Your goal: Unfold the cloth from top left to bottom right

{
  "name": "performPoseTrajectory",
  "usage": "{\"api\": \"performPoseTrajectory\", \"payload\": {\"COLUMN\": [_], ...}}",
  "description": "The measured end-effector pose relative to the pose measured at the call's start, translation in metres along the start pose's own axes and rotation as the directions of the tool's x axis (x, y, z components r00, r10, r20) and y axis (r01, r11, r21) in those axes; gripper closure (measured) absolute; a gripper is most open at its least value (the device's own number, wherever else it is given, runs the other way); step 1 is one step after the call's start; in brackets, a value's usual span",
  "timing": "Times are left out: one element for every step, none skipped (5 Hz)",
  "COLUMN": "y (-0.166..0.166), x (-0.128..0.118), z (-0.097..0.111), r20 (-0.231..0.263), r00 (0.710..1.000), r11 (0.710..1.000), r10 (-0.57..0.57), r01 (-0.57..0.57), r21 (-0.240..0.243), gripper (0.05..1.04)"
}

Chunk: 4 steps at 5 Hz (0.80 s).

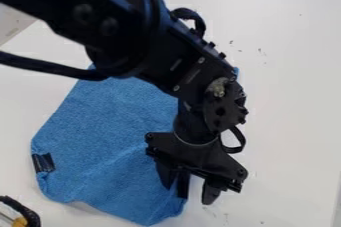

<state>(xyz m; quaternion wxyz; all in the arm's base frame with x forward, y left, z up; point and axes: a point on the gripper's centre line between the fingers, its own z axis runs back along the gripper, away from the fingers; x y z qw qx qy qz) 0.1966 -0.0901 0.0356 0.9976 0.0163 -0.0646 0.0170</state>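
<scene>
Blue and probably soft, light and limp, the cloth (100, 121) is lying on the white table (293, 71) beneath the gripper (188, 194), whose fingers are standing apart at the cloth's lower-right edge, where the cloth's edge (183, 186) between them is offering the likeliest pinch.

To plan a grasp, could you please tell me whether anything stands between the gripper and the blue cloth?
Nothing visible stands between the gripper and the blue cloth; the gripper hangs at the cloth's lower-right edge in view.

Blue cloth (100, 121) of soft, matt fabric, smooth white tabletop (293, 71), black arm (180, 61) partly glossy
</scene>
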Motion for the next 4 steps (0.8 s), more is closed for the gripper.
{"api": "performPoseTrajectory", "payload": {"y": [-0.009,-0.017,-0.030,-0.037], "x": [0.000,-0.002,0.002,0.007], "z": [0.005,0.008,0.016,0.019], "r20": [-0.004,-0.015,-0.008,-0.008], "r00": [1.000,1.000,1.000,1.000], "r11": [1.000,1.000,0.999,0.999], "r10": [0.000,0.011,0.020,0.009], "r01": [0.000,-0.011,-0.020,-0.009], "r21": [-0.005,-0.016,-0.048,-0.035], "gripper": [0.069,0.074,0.079,0.081]}}
